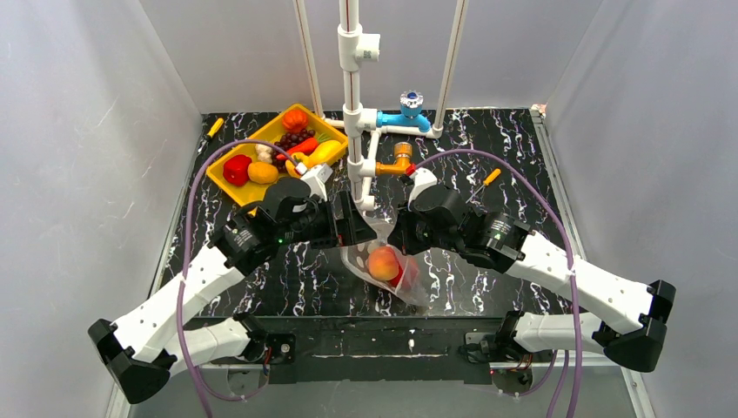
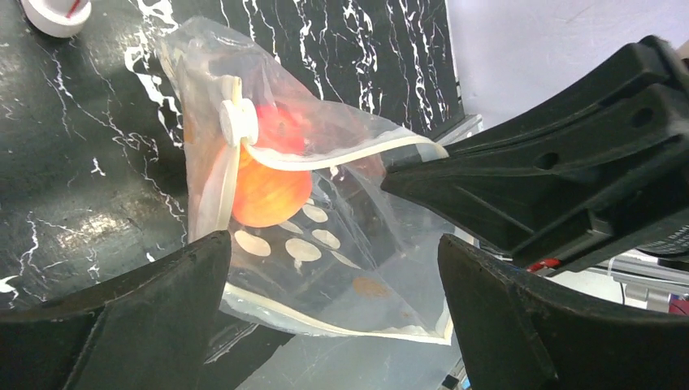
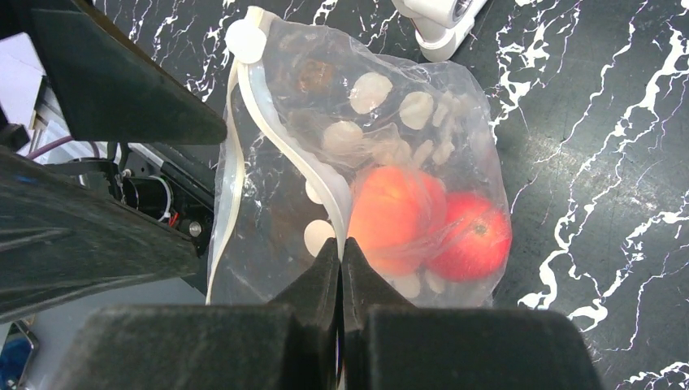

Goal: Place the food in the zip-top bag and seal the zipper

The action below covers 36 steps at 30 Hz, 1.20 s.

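Note:
The zip-top bag [image 1: 389, 266] hangs low over the table's middle, its mouth agape. Inside are two pieces of food, a peach [image 3: 394, 215] and a red fruit [image 3: 471, 236]. My right gripper [image 3: 341, 244] is shut on the white zipper [image 3: 284, 158] strip along the mouth's near rim. My left gripper [image 2: 333, 260] stands wide open; the mouth's other rim [image 2: 325, 325] lies beyond its fingers, touching neither. The zipper's round slider [image 2: 238, 122] sits at one end. More food, including a red pepper [image 1: 236, 169] and dark grapes [image 1: 294, 138], lies in the yellow tray [image 1: 246, 195].
A white pipe stand [image 1: 352, 104] with a blue valve [image 1: 411, 109] and an orange fitting [image 1: 400, 157] rises just behind the bag. Its foot [image 3: 439, 20] is close to the bag's far end. Grey walls enclose the black marbled table [image 1: 496, 165].

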{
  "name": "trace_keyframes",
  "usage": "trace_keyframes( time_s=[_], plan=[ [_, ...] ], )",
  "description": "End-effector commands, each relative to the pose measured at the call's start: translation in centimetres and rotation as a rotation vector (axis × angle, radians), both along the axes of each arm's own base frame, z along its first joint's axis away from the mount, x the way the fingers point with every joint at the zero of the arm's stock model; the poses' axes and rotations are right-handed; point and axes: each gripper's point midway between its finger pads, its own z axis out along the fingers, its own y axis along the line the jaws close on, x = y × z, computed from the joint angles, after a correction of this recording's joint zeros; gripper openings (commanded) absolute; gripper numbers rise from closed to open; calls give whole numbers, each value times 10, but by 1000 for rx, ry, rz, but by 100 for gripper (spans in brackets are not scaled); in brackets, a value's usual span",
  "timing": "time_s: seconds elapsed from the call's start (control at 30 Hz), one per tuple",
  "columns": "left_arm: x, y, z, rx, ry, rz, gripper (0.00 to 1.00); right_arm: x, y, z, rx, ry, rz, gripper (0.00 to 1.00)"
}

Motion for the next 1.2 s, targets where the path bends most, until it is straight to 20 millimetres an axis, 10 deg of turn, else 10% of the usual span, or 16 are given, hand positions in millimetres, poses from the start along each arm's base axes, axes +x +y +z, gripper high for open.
trace_keyframes(
  time_s=[0.0,0.37,0.63,0.97,1.17],
  plan=[
    [1,18,23,48,-82,29,98,1,1,16,63,-38,-6,1],
    [28,135,38,508,-269,347,98,-1,-7,10,49,-34,-17,1],
    [64,193,12,625,-232,521,98,0,-10,12,43,-42,-23,1],
    [160,220,-32,488,-31,716,98,2,-15,11,24,-57,-35,1],
    [240,213,-51,39,-47,893,98,4,-15,10,12,-70,-31,1]
  ],
)
